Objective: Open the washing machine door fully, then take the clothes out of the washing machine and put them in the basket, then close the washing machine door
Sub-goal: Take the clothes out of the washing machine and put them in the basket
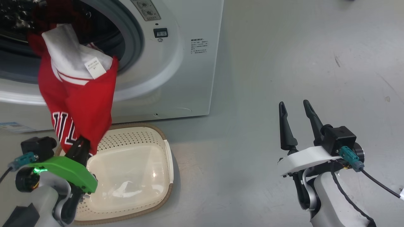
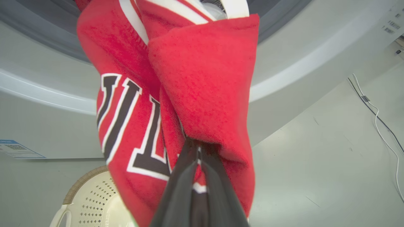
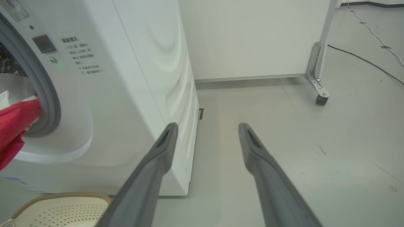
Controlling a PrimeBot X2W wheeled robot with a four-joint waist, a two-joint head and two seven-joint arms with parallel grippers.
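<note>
Jaws of the left gripper (image 1: pixel 82 142), at the lower left of the head view, are clamped together on the lower end of the clothes (image 1: pixel 85 104), a red jersey with black-and-white lettering. The fabric stretches up from that grip to the drum opening in the upper left of the frame. Its white inner side and a small label drape over the grey rim there. The far end seems to lie inside the dark drum, though the shadow makes that hard to tell.

Just right of the gripper, the basket (image 1: pixel 135 136) sits on the floor (image 1: pixel 284 47), just in front of the foot of the washing machine (image 1: pixel 186 72). The gripped end of the jersey hangs over the basket's upper left corner.

At the lower right of the frame, the right gripper (image 1: pixel 294 104) hovers above the floor, well apart from machine and basket. Its jaws are parted with a clear gap between them.
</note>
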